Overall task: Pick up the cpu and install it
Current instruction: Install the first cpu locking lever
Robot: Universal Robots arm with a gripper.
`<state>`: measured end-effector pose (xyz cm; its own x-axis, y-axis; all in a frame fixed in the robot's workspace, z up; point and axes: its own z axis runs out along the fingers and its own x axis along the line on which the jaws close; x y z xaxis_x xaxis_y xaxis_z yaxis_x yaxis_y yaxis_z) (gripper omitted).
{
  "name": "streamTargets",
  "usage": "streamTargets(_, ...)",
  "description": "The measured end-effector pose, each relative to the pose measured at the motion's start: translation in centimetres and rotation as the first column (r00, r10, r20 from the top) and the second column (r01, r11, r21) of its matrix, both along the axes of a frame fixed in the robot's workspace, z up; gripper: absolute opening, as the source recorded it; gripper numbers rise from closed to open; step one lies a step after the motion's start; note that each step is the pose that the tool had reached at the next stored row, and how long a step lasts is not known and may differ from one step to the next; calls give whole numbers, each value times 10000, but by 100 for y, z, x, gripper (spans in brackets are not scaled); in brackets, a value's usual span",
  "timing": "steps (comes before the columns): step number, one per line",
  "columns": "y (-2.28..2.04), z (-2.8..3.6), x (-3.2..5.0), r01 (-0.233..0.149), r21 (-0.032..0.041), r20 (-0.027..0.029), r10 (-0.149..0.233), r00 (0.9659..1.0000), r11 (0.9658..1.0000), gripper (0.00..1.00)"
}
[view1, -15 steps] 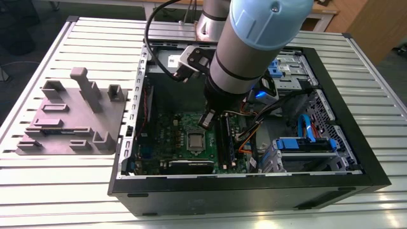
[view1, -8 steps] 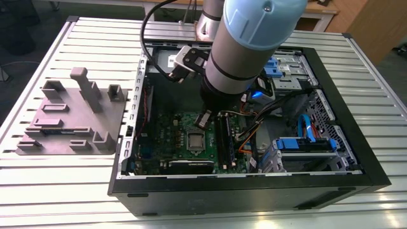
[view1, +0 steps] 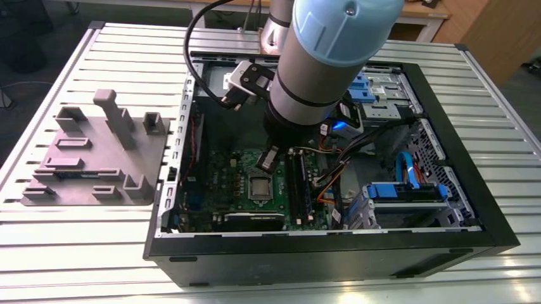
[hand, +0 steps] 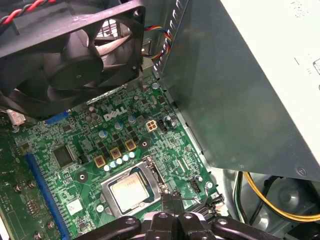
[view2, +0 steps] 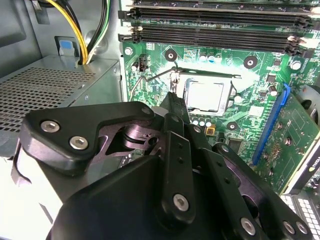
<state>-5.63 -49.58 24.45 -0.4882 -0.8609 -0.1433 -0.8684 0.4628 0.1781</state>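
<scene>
cpu [view2: 206, 95] sits flat in the socket [view2: 227, 76] on the board [hand: 75, 135], silver top up, also seen in the first wrist view [hand: 129, 192] and the exterior view [view1: 258, 185].

Hand [view2: 172, 100]: clenched, fingertips together, nothing visible between them. It grips nothing. Tips hang just beside the socket edge, near the wire lever [view2: 150, 77]; can't tell if they touch it. The cpu is apart from the fingers. In the exterior view the hand [view1: 268, 158] is down inside the case [view1: 338, 253], with the arm [view1: 330, 57] coming in from above.

Case lies open side up. Inside:
- board on the floor of the case, memory slots [view2: 215, 25] just beside the socket
- fan [hand: 75, 55] tilted over one end of the board
- power supply [hand: 240, 90], grey box, beside the board, with yellow cables [view2: 75, 30] running next to it
- blue drive bays [view1: 406, 190] at the exterior view's right

Bench [view1: 127, 253]: slatted metal, carries the case. A grey fixture [view1: 93, 158] with upright posts and pockets lies on it at the exterior view's left, right beside the case.

Room: wooden furniture [view1: 498, 31] behind the bench.
</scene>
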Motion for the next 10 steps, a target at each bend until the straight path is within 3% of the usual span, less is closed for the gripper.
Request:
streamTargets(6, 0, 0, -1, 0, -1, 0, 0, 10000, 10000, 10)
streamTargets(10, 0, -1, 60, 0, -1, -2, 0, 10000, 10000, 10)
